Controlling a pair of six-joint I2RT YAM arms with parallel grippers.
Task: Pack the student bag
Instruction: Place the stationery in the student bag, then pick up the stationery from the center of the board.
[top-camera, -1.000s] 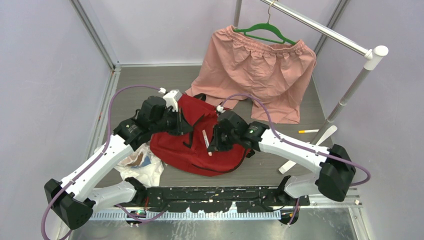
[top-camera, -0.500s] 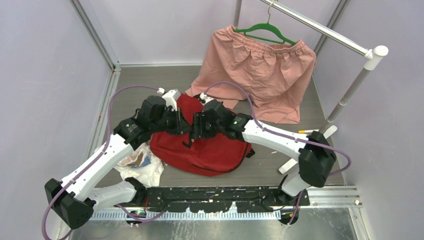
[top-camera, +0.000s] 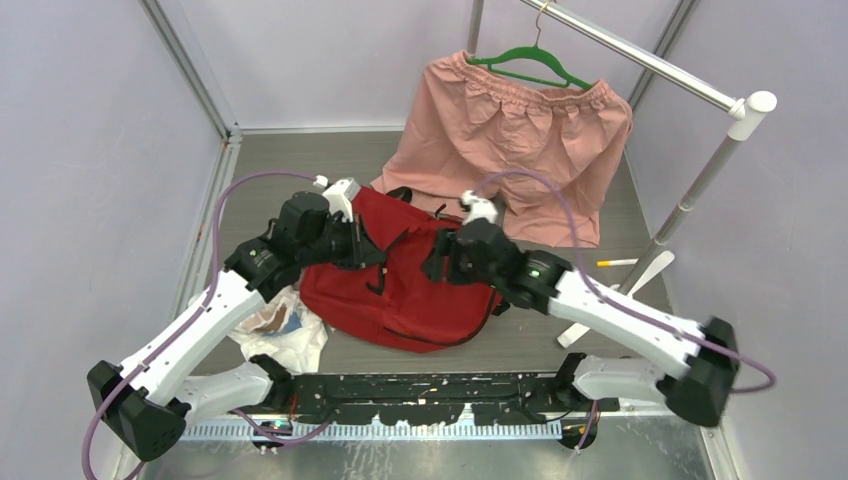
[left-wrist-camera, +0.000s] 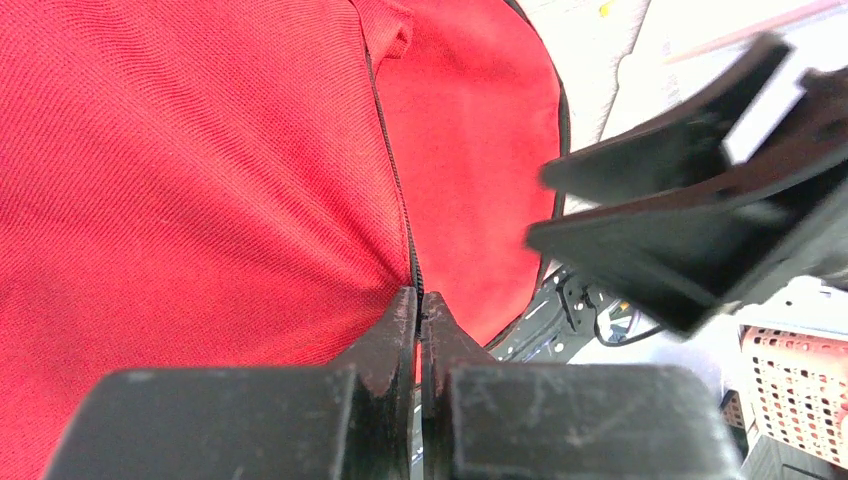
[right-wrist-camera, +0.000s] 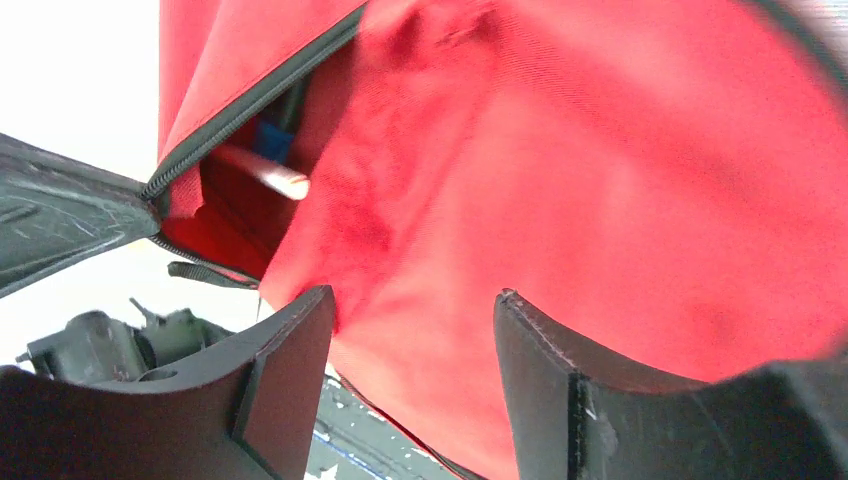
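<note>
Right tool (right-wrist-camera: 412, 305) drawn back, open over student bag (right-wrist-camera: 620, 180)

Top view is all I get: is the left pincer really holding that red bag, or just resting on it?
Observer: Holding. Its wrist camera shows the left pincer shut on the student bag at the zipper.
Operator: Anything inside?
Observer: The right wrist camera sees a white stick and something blue in the opening.
Operator: And the other arm?
Observer: The right pincer stands open, empty, over red fabric.
</note>
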